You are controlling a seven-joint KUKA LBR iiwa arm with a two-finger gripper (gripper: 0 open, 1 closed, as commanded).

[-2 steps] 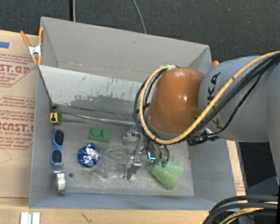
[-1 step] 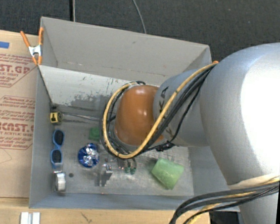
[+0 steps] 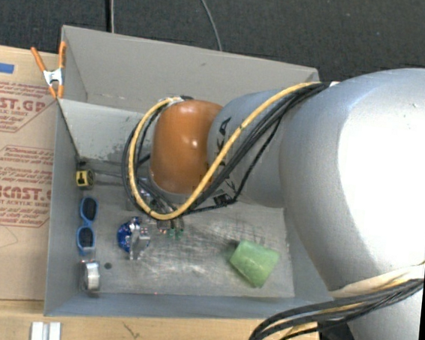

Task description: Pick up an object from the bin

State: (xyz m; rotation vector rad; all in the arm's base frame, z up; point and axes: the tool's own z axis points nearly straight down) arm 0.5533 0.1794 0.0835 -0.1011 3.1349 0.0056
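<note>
Camera view puts my gripper (image 3: pixel 144 234), open or closed I cannot tell, over the small blue-and-silver thing (image 3: pixel 125 236) at the bin's (image 3: pixel 193 278) eight o'clock; likely approach, and next comes a squarely centred grasp.

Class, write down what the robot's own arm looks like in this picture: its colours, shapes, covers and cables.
The silver-grey arm is made of large, smooth, rounded links with a glossy metal-like finish. Its wrist end carries a glossy orange dome-shaped cover. A yellow cable runs along the arm and loops around that cover, with thinner black cables alongside it. A dark marking beside the cover is partly hidden and unreadable.
</note>
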